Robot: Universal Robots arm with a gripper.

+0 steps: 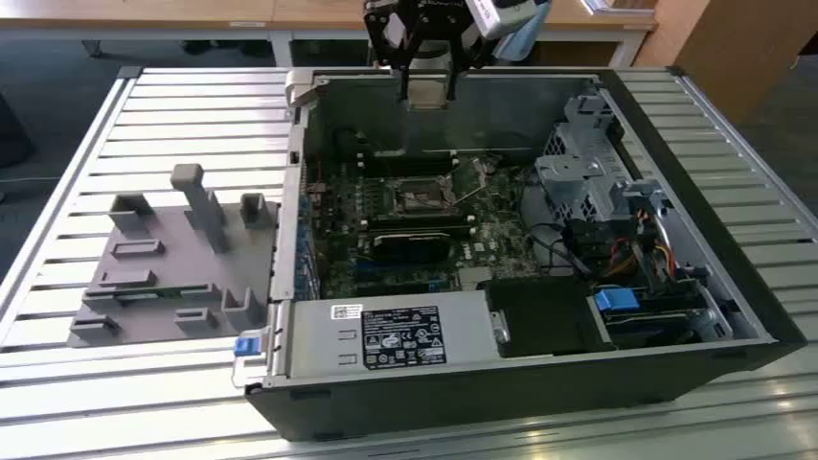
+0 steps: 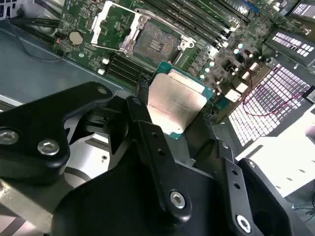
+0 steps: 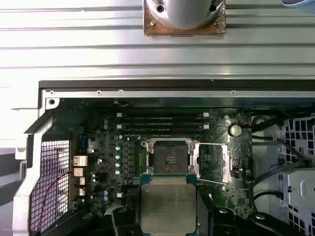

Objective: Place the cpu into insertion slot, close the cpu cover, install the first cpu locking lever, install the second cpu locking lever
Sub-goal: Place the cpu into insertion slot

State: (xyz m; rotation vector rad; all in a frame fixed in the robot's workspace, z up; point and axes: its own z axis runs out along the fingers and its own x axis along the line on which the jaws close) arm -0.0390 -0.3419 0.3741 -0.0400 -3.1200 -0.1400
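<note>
My gripper (image 1: 428,94) hangs above the far wall of the open computer case (image 1: 511,402), shut on the cpu. In both wrist views the cpu (image 2: 177,101) (image 3: 168,206) is a flat square chip with a dull metallic top, clamped by its edges between the black fingers (image 2: 147,132). The insertion slot (image 3: 170,158) (image 2: 155,44) (image 1: 420,199) lies open and bare on the motherboard, some way below the chip. The cpu cover (image 3: 214,162) (image 2: 110,27) is swung open beside the slot. Thin wire locking levers (image 3: 211,144) stand raised next to it.
Black memory sockets (image 1: 409,235) flank the slot. A drive cage (image 1: 588,182) and cables fill the case on the exterior view's right, and a power supply (image 1: 383,335) sits at the near wall. A grey fixture plate (image 1: 167,278) lies on the slatted table (image 1: 77,402).
</note>
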